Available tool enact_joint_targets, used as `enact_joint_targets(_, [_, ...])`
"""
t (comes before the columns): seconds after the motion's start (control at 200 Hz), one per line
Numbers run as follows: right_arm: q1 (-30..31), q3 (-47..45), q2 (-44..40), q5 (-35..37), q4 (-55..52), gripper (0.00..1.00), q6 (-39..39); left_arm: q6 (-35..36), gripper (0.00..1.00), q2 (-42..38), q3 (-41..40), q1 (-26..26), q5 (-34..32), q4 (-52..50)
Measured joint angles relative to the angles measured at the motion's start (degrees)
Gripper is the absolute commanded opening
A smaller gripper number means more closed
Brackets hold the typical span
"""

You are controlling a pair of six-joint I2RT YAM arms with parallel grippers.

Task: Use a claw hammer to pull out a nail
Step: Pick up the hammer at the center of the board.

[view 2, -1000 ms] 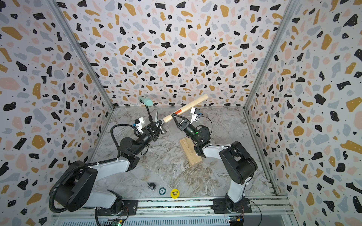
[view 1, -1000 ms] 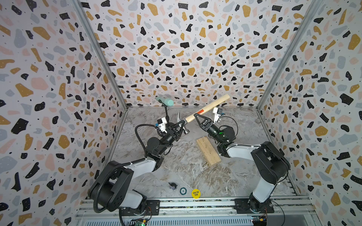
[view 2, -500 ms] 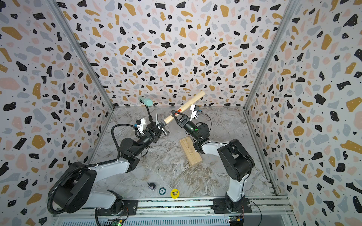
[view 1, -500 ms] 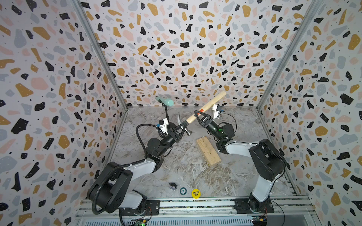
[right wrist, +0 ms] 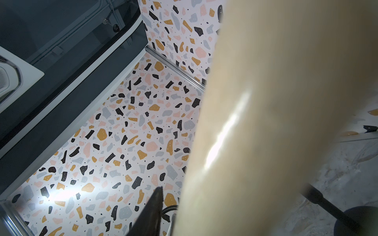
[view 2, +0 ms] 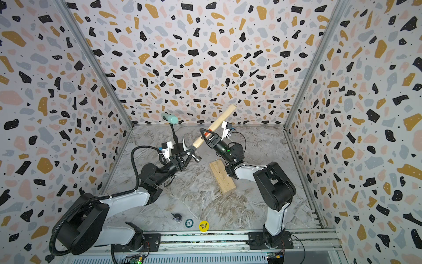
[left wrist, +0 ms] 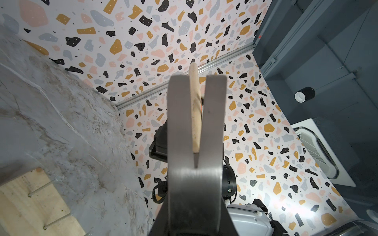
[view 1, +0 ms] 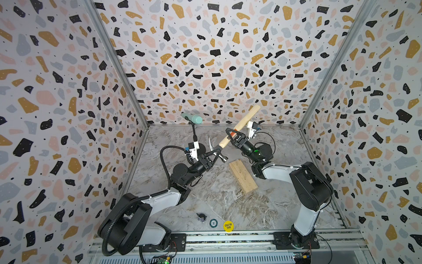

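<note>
A block [view 1: 243,179] lies on the floor below the raised hammer [view 1: 246,117]. The left gripper [view 1: 216,153] clamps its neck, the right gripper [view 1: 231,135] its handle.

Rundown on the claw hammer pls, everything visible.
The claw hammer has a long pale wooden handle with an orange-and-black label and a silver steel head; the left wrist view shows its curved claw split in a V. It is off the tabletop, tilted, handle end up toward the back wall, head low near the wood block, apart from it. The left gripper clamps it by the head, the right gripper at the label.
</note>
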Motion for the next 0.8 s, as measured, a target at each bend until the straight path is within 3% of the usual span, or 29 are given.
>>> enact_joint_targets(0.38, [-0.02, 0.17, 0.0, -0.24, -0.7, 0.33, 1.03, 1.29, 0.0, -0.35, -0.83, -0.7, 0.5, -0.44])
enact_joint_targets(0.801, [-0.02, 0.17, -0.15, -0.46, -1.18, 0.19, 2.51, 2.01, 0.0, -0.24, -1.14, -0.72, 0.48, -0.9])
